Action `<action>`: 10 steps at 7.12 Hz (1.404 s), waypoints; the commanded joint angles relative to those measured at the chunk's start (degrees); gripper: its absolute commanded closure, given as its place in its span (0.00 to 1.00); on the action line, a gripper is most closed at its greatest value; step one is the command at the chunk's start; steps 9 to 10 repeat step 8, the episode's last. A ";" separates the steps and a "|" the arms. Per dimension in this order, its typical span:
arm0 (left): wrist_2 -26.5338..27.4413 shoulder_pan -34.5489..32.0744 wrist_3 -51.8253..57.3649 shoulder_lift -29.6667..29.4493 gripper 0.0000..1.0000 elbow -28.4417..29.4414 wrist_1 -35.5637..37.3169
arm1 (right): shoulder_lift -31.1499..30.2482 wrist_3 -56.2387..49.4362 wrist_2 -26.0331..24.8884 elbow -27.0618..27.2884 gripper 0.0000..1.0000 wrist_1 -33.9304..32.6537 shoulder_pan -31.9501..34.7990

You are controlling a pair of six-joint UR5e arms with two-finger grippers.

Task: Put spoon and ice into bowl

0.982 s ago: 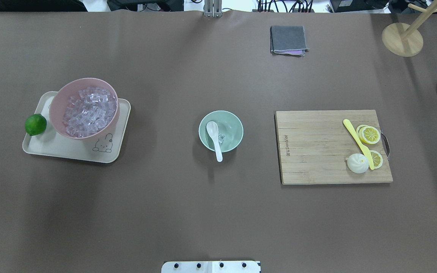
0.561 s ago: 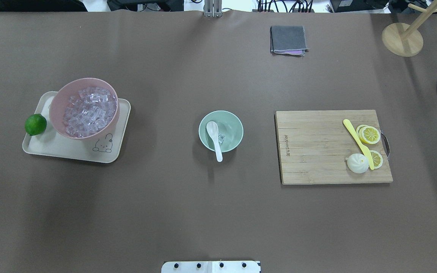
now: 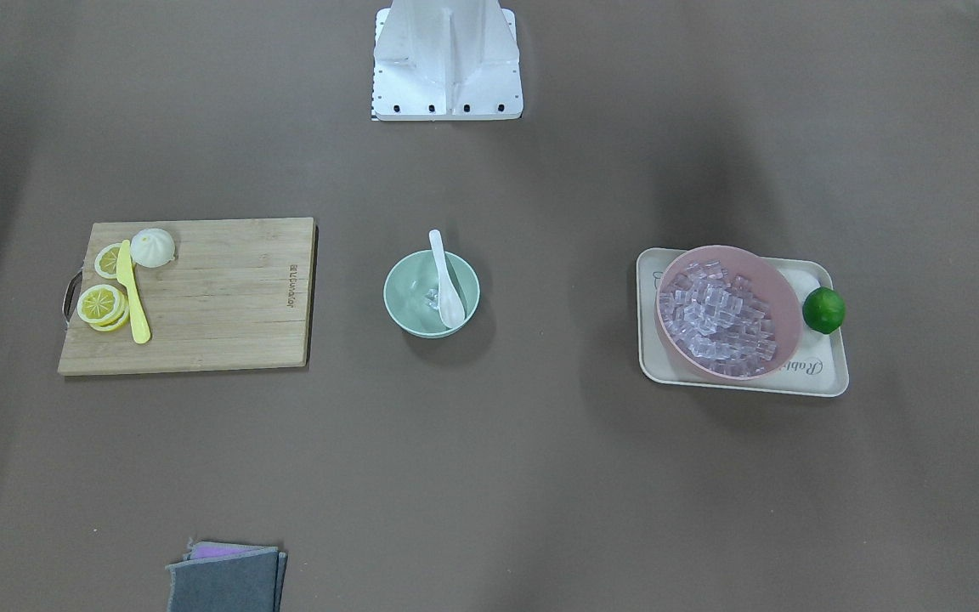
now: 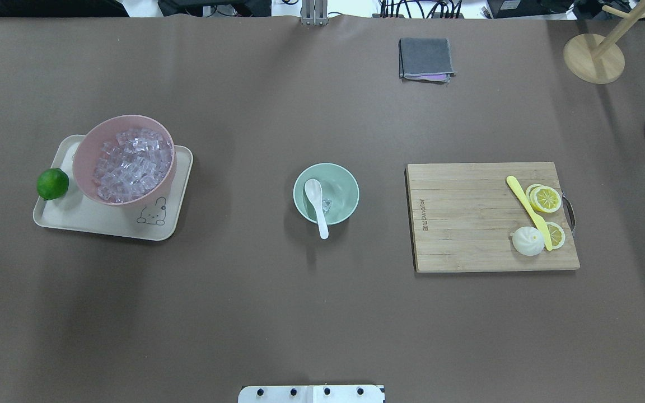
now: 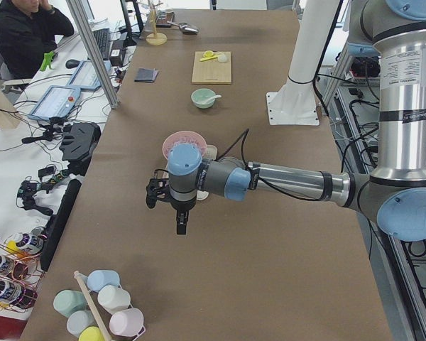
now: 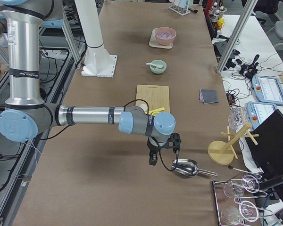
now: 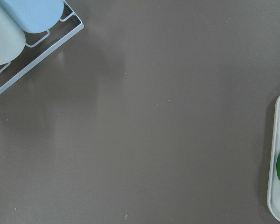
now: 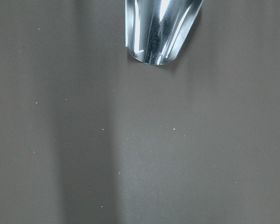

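The mint-green bowl (image 4: 346, 189) stands mid-table, also in the front view (image 3: 407, 293). The white spoon (image 4: 316, 206) lies in it, scoop inside and handle over the near rim. A few clear ice cubes (image 4: 327, 204) lie in the bowl beside the spoon. A heap of ice (image 4: 130, 165) fills the pink bowl (image 4: 83, 162) on the left. My left gripper (image 5: 179, 224) hangs over bare table, well left of the pink bowl. My right gripper (image 6: 153, 159) hangs by the metal scoop (image 6: 185, 168) at the far right. I cannot tell whether either gripper is open or shut.
The pink bowl and a lime (image 4: 52, 183) sit on a cream tray (image 4: 104, 226). A wooden cutting board (image 4: 462, 224) holds a yellow knife (image 4: 527, 210), lemon slices and a bun. A grey cloth (image 4: 425, 58) and a wooden stand (image 4: 593, 58) are at the back.
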 commanded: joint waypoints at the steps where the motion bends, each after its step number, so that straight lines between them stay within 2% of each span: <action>1: -0.03 0.00 0.00 -0.04 0.02 0.41 -0.01 | -0.05 0.04 0.04 -0.02 0.00 0.09 0.00; 10: -0.12 0.00 0.00 -1.18 0.02 0.41 -0.19 | -0.14 -0.05 -0.14 -1.07 0.00 0.18 0.00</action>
